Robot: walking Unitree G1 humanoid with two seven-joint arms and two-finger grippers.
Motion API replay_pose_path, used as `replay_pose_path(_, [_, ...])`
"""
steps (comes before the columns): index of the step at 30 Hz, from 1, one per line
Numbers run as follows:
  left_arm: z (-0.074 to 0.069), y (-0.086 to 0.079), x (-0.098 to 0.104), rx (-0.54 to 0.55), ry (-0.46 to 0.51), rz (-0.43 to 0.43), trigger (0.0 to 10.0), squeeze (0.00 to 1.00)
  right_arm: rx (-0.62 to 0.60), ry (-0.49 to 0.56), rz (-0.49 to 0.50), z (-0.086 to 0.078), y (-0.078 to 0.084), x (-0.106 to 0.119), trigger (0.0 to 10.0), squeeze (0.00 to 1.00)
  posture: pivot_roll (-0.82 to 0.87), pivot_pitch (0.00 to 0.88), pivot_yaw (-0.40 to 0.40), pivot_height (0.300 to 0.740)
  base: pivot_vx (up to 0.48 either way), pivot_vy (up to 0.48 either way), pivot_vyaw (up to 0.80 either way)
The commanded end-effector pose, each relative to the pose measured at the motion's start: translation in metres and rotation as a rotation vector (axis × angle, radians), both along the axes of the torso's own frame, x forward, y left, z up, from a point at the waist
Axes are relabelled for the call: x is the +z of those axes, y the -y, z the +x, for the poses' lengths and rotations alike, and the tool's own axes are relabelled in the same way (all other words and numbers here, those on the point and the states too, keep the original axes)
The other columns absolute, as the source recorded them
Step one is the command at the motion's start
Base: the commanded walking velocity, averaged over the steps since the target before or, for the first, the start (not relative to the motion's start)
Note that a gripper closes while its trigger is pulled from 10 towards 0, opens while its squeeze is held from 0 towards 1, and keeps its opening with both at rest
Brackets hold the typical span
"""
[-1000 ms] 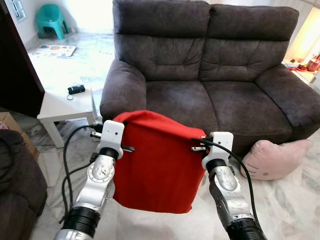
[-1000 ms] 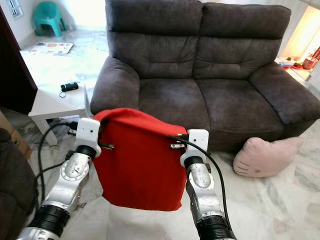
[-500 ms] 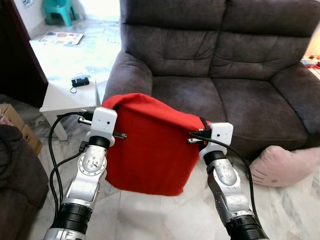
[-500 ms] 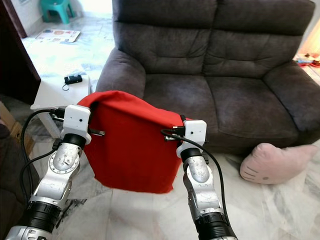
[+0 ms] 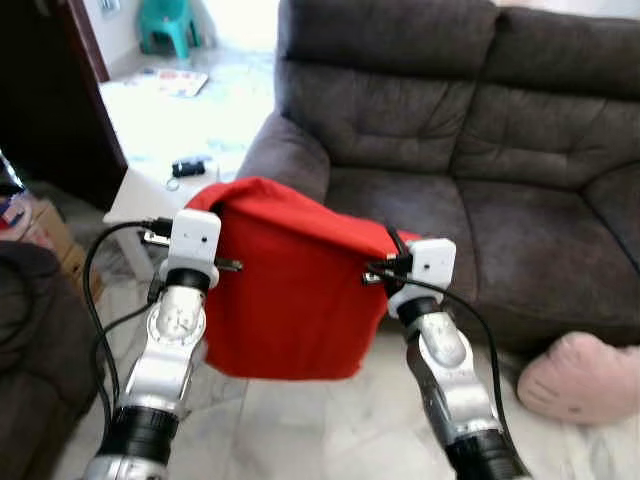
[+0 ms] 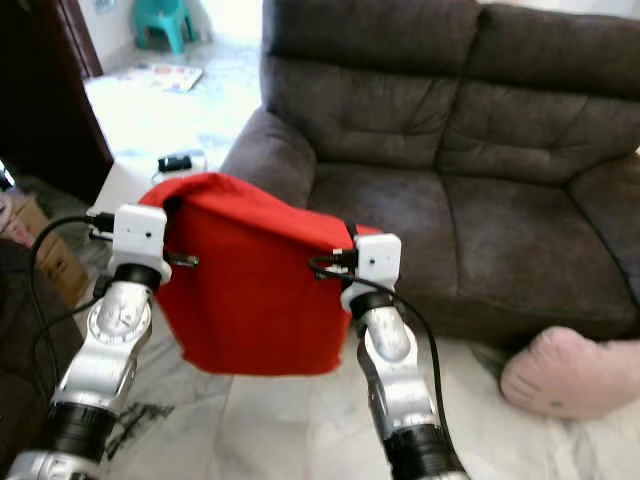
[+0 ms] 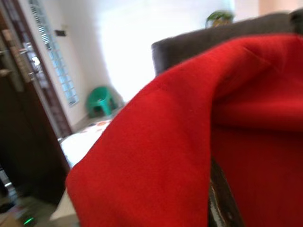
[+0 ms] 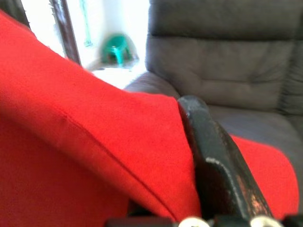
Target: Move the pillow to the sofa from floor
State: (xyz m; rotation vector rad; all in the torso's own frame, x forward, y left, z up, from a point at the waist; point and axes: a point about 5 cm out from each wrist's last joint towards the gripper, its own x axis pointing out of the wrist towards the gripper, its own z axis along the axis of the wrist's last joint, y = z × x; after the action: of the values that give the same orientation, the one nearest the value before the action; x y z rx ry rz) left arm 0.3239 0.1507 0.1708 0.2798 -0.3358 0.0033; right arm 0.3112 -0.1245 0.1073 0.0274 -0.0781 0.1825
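Observation:
A red pillow (image 5: 290, 290) hangs in the air in front of the dark grey sofa (image 5: 480, 200), held up by its two top corners. My left gripper (image 5: 207, 207) is shut on the upper left corner, my right gripper (image 5: 393, 247) on the upper right one. In the right wrist view a black finger (image 8: 213, 161) lies pressed over the red fabric (image 8: 94, 142). The left wrist view has red cloth (image 7: 189, 142) draped over a finger (image 7: 220, 203). The pillow's lower edge hangs just before the sofa's left seat front.
A pink cat-face pillow (image 5: 585, 375) lies on the marble floor at the sofa's right foot. A white side table (image 5: 140, 195) with a small black object (image 5: 187, 166) stands left of the sofa. A dark chair (image 5: 30, 340) and a cardboard box (image 5: 30, 220) are at the far left.
The camera has come nearer the sofa and the scene has slid to the right. The red pillow stays gripped by both grippers, carried slightly higher.

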Motion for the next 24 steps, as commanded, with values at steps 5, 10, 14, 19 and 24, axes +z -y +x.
replay_pose_path(5, [0.0,-0.0169,0.0177,0.077,0.076,-0.001,10.0,0.0,-0.04,0.112,0.032,0.0065,0.0064,0.0263,10.0,0.0,0.08,0.0,-0.088,0.74,0.283,0.0,0.76])
replay_pose_path(10, [0.0004,-0.017,0.0171,0.075,0.073,-0.001,10.0,0.0,-0.04,0.111,0.04,0.0062,0.0067,0.0262,10.0,0.0,0.07,0.0,-0.085,0.74,0.28,0.0,0.0])
replay_pose_path(14, [0.0004,-0.0165,0.0164,0.075,0.072,-0.003,10.0,0.0,-0.039,0.109,0.035,0.0059,0.0075,0.0255,10.0,0.0,0.07,0.0,-0.082,0.74,0.28,0.0,0.0])
replay_pose_path(19, [0.0007,-0.0174,0.0158,0.075,0.069,-0.004,10.0,0.0,-0.037,0.106,0.04,0.0052,0.0065,0.0247,10.0,0.0,0.07,0.0,-0.08,0.74,0.281,0.0,0.0])
replay_pose_path(24, [0.0003,-0.0163,0.0141,0.069,0.064,-0.002,10.0,0.0,-0.031,0.111,0.045,0.0042,0.0061,0.0248,10.0,0.0,0.06,0.0,-0.073,0.74,0.283,0.0,0.0])
